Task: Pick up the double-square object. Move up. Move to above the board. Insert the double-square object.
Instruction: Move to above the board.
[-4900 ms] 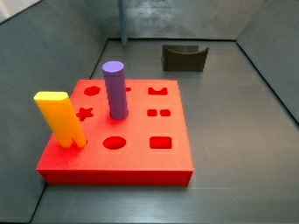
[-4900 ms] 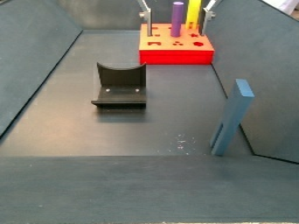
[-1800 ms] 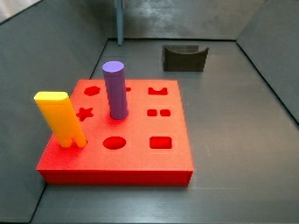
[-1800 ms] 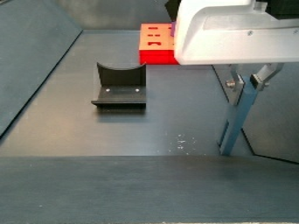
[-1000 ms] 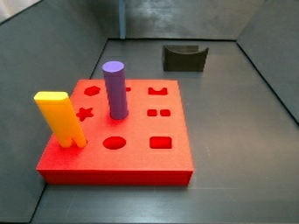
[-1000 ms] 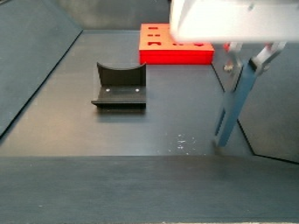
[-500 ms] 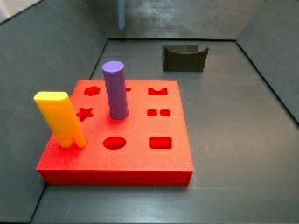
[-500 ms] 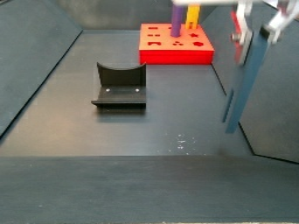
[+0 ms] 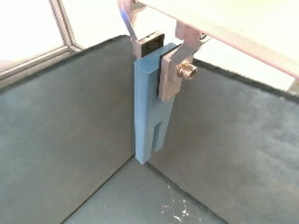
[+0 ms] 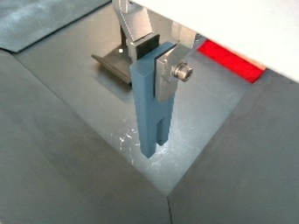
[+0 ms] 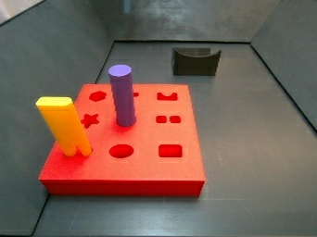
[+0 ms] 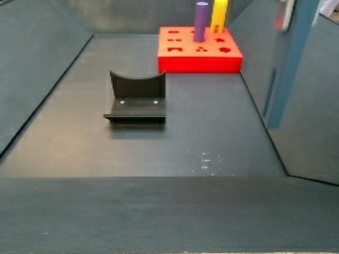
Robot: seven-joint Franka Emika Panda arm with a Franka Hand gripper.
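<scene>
Board (image 11: 186,167) is the biggest thing here: red block w/ purple cylinder (image 11: 121,94) & yellow peg (image 11: 62,126) already seated, its two small square holes (image 11: 171,118) bare, so that's the slot to aim for. Double-square object (image 9: 153,105) hangs upright, clear of the floor near the side wall, well apart from the board. Gripper (image 9: 162,54) is clamped on its upper end w/ silver fingers (image 9: 173,72) either side, prob. to keep the foot free & vertical for insertion.

Gripper (image 9: 160,54) holds the double-square object (image 12: 288,69) clear of the floor by the side wall. Ahead on the board (image 12: 201,62): purple cylinder (image 12: 199,21), yellow peg (image 12: 219,14). Fixture (image 12: 135,97) off to the side.
</scene>
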